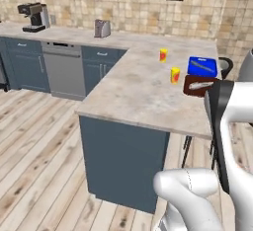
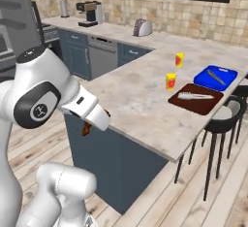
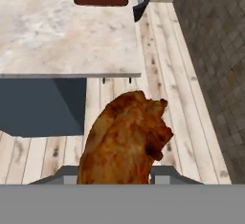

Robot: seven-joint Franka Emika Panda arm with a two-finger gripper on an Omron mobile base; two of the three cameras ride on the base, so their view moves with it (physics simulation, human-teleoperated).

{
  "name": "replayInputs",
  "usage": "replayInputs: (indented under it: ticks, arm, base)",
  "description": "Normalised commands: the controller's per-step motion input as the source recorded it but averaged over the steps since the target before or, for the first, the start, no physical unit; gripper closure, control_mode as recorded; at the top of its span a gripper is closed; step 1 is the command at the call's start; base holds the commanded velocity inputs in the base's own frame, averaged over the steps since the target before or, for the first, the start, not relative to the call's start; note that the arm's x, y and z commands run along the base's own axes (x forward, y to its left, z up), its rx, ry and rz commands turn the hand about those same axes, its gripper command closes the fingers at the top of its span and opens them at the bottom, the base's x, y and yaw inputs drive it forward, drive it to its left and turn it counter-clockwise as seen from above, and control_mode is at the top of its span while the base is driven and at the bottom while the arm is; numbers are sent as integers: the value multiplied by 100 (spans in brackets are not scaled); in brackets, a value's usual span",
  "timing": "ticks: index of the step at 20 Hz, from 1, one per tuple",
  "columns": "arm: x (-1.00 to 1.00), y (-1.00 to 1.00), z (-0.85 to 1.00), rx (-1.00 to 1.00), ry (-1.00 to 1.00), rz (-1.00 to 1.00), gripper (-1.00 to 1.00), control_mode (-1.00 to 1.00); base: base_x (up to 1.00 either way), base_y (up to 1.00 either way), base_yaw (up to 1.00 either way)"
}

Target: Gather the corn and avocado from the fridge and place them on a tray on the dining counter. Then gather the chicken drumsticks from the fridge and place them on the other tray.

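Short of the counter (image 1: pixel 128 96), gripper (image 2: pixel 92 124) clamps a drumstick (image 3: pixel 124 139), carried low toward the dark tray (image 2: pixel 193 104).

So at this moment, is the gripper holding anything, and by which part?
Yes: the gripper is shut on a browned, roasted chicken drumstick. In the hand view it grips the drumstick's near end; the rest juts forward, and the exact contact spot is hidden.

One roasted brown chicken drumstick (image 3: pixel 125 139), two flat trays, blue (image 2: pixel 216 78) and dark red (image 2: pixel 195 98), two small yellow-and-red condiment bottles (image 2: pixel 179 59) (image 2: pixel 171 81), light-cushioned black bar stools (image 2: pixel 224 113).
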Motion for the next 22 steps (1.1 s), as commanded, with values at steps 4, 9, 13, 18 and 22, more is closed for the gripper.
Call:
replayInputs:
  ticks: [4,9,13,18,22]
  arm:
    - [0,0,0,0,0,0,100,100]
    - [0,0,0,0,0,0,100,100]
    - [0,0,0,0,0,0,100,100]
    - [0,0,0,0,0,0,100,100]
    - [0,0,0,0,0,0,100,100]
  base:
    - [34,-96,3]
    - [31,-93,8]
    - [6,-93,15]
    - [0,-83,22]
    - [19,-72,27]
